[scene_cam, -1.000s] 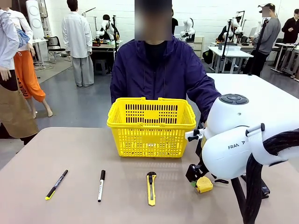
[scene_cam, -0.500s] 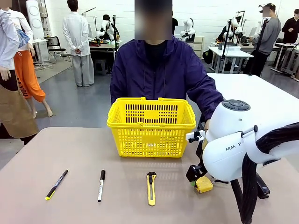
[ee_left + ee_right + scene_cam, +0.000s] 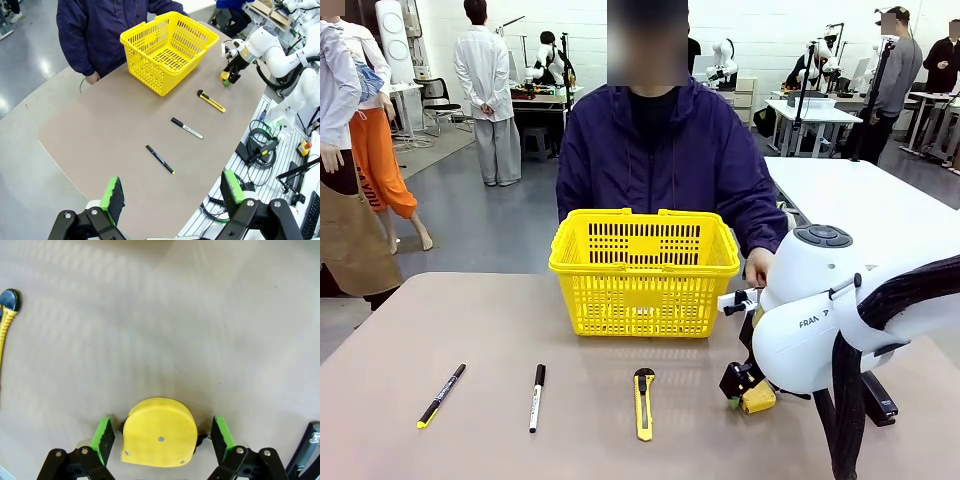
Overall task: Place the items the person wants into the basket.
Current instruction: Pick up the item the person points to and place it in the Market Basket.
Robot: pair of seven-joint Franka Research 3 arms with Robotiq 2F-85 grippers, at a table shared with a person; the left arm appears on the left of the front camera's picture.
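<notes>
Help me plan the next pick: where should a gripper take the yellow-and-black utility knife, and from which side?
Grip the utility knife at mid-body, across its narrow width, coming straight down from above. It lies flat on the table, long and slim, so its two long sides look easiest to pinch.

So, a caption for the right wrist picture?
Open right gripper straddling a yellow tape measure on the table.

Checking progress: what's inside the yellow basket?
Inside the basket, bare slotted floor is visible from the left wrist view, no items; the strip behind its near wall is covered.
</notes>
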